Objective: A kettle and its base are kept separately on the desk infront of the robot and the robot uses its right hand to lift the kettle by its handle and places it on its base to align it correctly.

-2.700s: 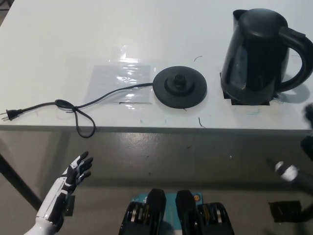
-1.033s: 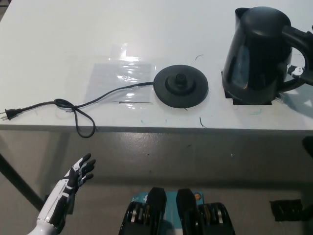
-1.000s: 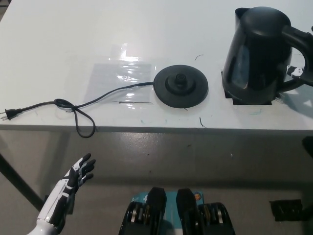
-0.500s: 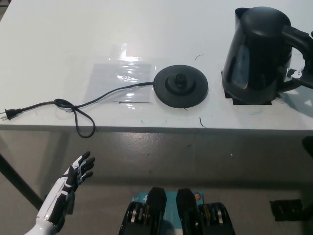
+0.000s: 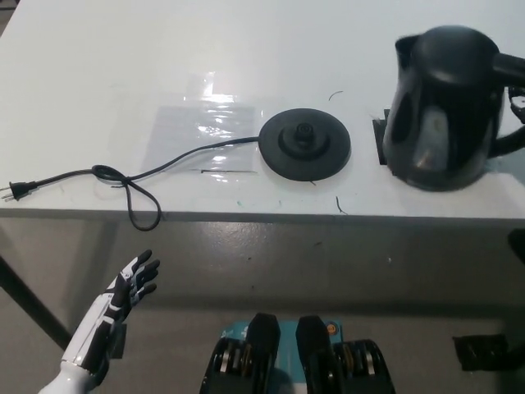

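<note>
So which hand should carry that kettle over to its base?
The right hand: it is already at the kettle handle. The white left hand hangs open below the desk edge, far from the base.

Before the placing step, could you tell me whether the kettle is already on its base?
No: the kettle is apart, right of the bare base.
</note>
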Action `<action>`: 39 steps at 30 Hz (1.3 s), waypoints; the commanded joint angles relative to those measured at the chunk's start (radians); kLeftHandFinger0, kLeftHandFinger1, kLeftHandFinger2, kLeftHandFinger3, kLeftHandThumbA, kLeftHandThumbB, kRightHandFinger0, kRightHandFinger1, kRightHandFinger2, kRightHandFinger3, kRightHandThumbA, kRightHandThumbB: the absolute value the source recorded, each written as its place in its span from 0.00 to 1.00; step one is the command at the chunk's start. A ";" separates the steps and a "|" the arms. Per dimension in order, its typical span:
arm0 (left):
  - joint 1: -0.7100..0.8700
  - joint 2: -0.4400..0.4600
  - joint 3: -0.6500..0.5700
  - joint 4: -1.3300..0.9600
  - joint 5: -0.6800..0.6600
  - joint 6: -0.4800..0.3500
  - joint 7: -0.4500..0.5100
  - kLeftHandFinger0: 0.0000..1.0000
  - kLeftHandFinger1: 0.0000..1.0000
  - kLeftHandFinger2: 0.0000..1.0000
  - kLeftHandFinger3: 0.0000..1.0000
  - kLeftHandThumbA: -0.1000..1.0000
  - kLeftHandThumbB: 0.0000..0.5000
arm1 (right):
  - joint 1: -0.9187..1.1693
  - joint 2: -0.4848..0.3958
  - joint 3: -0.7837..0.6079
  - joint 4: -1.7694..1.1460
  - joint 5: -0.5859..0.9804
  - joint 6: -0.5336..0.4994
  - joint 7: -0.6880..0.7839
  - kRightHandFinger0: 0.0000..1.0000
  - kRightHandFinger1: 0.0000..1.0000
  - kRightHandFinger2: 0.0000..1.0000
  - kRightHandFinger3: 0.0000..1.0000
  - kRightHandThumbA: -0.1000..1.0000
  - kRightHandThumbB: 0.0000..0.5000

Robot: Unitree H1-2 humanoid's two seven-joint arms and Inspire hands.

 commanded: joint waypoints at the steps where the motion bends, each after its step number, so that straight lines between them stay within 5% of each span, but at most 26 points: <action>1: -0.014 0.017 0.003 -0.021 -0.011 -0.020 -0.018 1.00 1.00 1.00 1.00 1.00 0.17 | -0.076 -0.017 -0.040 -0.033 0.026 -0.033 -0.044 0.00 0.11 0.49 0.26 0.16 0.39; 8: -0.019 0.018 0.007 -0.020 -0.012 -0.014 -0.023 1.00 1.00 1.00 1.00 1.00 0.19 | -0.082 -0.015 -0.045 -0.007 0.007 -0.058 -0.057 0.00 0.20 0.58 0.37 0.00 0.38; 11: -0.019 0.017 0.005 -0.020 -0.001 -0.016 -0.019 1.00 1.00 1.00 1.00 1.00 0.19 | -0.087 -0.009 -0.050 -0.004 0.024 -0.094 -0.044 0.00 0.19 0.60 0.52 0.00 0.35; 23: -0.023 0.016 0.007 -0.014 -0.005 -0.024 -0.021 1.00 1.00 1.00 1.00 1.00 0.17 | -0.127 0.039 -0.057 -0.187 0.069 -0.061 -0.031 0.00 0.28 0.67 0.61 0.00 0.24; 24: -0.024 0.015 0.007 -0.014 -0.005 -0.021 -0.021 1.00 1.00 1.00 1.00 1.00 0.18 | -0.135 0.044 -0.057 -0.203 0.070 -0.044 -0.036 0.05 0.37 0.75 0.68 0.00 0.30; 26: -0.024 0.015 0.006 -0.013 -0.011 -0.017 -0.024 1.00 1.00 1.00 1.00 1.00 0.18 | -0.156 0.051 -0.055 -0.221 0.068 -0.013 -0.045 0.00 0.28 0.68 0.63 0.00 0.25; 30: -0.026 0.018 0.002 -0.014 0.000 -0.021 -0.024 1.00 1.00 1.00 1.00 1.00 0.16 | -0.195 0.066 -0.052 -0.223 0.059 0.014 -0.055 0.00 0.28 0.68 0.67 0.00 0.22; 34: -0.029 0.018 0.004 -0.016 -0.003 -0.019 -0.023 1.00 1.00 1.00 1.00 1.00 0.16 | -0.258 0.072 -0.034 -0.119 0.035 -0.037 -0.051 0.00 0.36 0.78 0.81 0.00 0.18; 39: -0.029 0.020 0.002 -0.017 -0.002 -0.023 -0.026 1.00 1.00 1.00 1.00 1.00 0.15 | -0.284 0.093 -0.017 -0.087 0.015 -0.051 -0.064 0.00 0.37 0.71 0.71 0.00 0.19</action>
